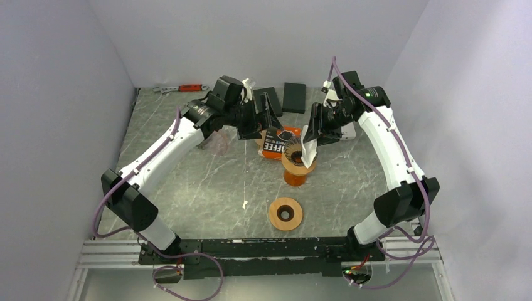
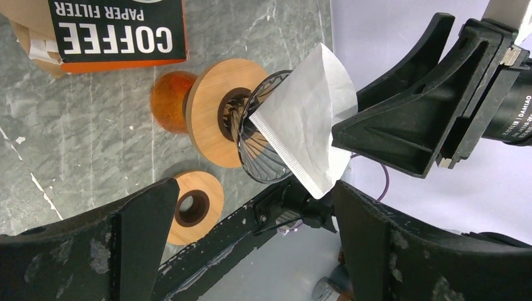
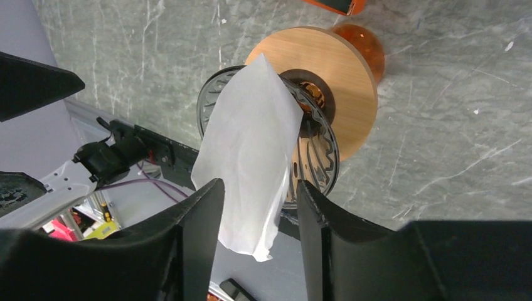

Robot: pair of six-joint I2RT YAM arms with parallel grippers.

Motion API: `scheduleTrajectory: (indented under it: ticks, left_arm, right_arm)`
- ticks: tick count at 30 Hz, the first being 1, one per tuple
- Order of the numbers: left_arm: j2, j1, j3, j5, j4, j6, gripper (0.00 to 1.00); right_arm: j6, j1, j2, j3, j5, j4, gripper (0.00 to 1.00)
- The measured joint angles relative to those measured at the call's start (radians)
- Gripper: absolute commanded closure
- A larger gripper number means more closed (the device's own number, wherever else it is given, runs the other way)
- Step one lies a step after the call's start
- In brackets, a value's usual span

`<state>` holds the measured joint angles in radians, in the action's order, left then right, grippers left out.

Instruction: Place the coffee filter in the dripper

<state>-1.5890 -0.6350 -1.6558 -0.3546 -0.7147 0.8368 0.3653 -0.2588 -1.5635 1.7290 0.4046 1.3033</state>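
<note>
The white paper coffee filter [image 1: 308, 145] stands tilted in the clear ribbed dripper [image 1: 292, 157], its wide end sticking out above the rim. The dripper sits in a wooden collar on an orange glass vessel [image 1: 295, 176]. In the right wrist view the filter [image 3: 251, 150] hangs out of the dripper [image 3: 313, 157], and my right gripper [image 3: 258, 184] is open with its fingers on either side of the filter's free end. My left gripper [image 2: 256, 187] is open wide and empty, close beside the dripper [image 2: 257, 157] and filter [image 2: 307, 119].
An orange and black coffee filter pack [image 1: 280, 143] lies just behind the dripper. A loose wooden ring [image 1: 285, 213] lies nearer the arm bases. A wrench [image 1: 182, 88] and black blocks [image 1: 293, 97] lie at the back. A clear plastic item [image 1: 216, 145] lies under the left arm.
</note>
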Motion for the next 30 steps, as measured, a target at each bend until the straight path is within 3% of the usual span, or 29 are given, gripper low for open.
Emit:
scheduleTrajectory:
  ticks: [4,9,16,21,30]
  left_arm:
    - [-0.011,-0.004,-0.01,-0.007,-0.001,0.002,0.0]
    - [-0.03,-0.025,-0.026,-0.015,-0.001,0.016,0.0]
    - [-0.072,-0.066,-0.074,-0.016,-0.005,0.019,0.07]
    - [-0.112,-0.091,-0.123,-0.015,-0.016,0.018,0.22]
    - [-0.193,-0.135,-0.216,-0.004,-0.051,0.019,0.37]
  right_arm:
    - [-0.006,0.0,0.002,0.005,-0.002,-0.003,0.38]
    - [-0.007,0.0,0.022,0.012,-0.006,-0.01,0.39]
    - [-0.006,0.0,0.032,0.003,0.002,-0.038,0.55]
    - [-0.005,0.0,0.034,-0.03,0.006,-0.057,0.69]
    - [-0.002,0.0,0.039,-0.051,0.025,-0.08,0.75]
